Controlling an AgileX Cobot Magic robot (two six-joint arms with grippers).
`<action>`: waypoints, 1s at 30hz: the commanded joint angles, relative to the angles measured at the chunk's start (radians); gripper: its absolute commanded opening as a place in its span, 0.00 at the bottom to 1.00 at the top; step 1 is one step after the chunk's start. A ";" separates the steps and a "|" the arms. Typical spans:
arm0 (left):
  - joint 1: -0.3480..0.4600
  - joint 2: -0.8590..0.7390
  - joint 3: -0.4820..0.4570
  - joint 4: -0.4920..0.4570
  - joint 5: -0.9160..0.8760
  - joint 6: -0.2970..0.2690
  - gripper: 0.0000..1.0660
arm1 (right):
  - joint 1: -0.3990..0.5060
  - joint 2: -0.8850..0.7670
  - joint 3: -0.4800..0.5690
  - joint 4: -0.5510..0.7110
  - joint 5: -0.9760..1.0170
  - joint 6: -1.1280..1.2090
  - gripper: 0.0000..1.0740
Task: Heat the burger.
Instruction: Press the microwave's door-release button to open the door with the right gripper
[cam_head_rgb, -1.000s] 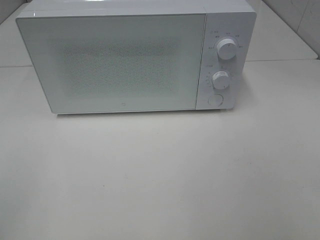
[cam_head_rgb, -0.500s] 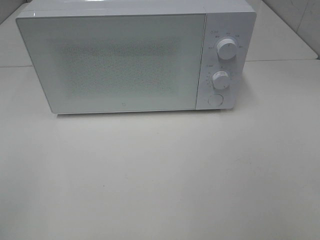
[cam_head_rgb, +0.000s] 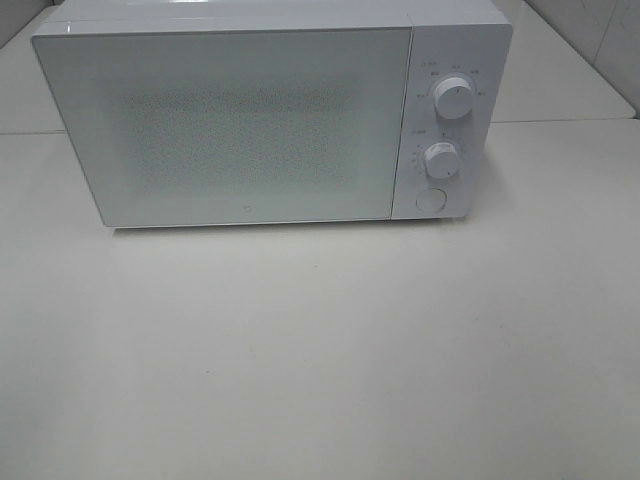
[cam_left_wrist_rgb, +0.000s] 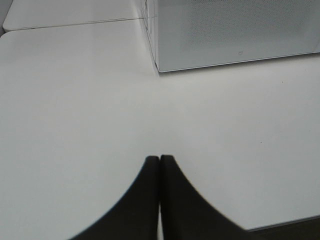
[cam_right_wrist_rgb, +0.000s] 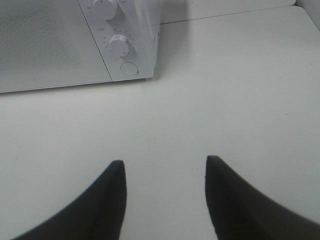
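The burger is out of view in every frame. A white microwave (cam_head_rgb: 270, 115) stands at the back of the white table (cam_head_rgb: 320, 350) with its door shut; its frosted door hides the inside. My left gripper (cam_left_wrist_rgb: 159, 159) is shut with nothing in it, hovering over bare table short of the microwave's corner (cam_left_wrist_rgb: 157, 67). My right gripper (cam_right_wrist_rgb: 165, 167) is open and empty, over the table in front of the microwave's control panel (cam_right_wrist_rgb: 120, 45). Neither arm shows in the exterior high view.
The microwave's right panel carries two knobs (cam_head_rgb: 452, 98) (cam_head_rgb: 440, 159) and a round button (cam_head_rgb: 430, 200). A seam between two tabletops (cam_head_rgb: 560, 121) runs behind the microwave. A tiled wall (cam_head_rgb: 600, 40) rises at the far right.
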 joint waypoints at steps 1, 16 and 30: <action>0.001 0.002 0.002 -0.001 -0.013 -0.004 0.00 | -0.007 -0.015 -0.015 0.016 -0.051 -0.012 0.42; 0.001 0.002 0.002 -0.001 -0.013 -0.004 0.00 | -0.007 0.273 -0.006 0.017 -0.351 -0.012 0.42; 0.001 0.002 0.002 -0.001 -0.013 -0.004 0.00 | -0.007 0.636 -0.006 0.017 -0.693 -0.012 0.41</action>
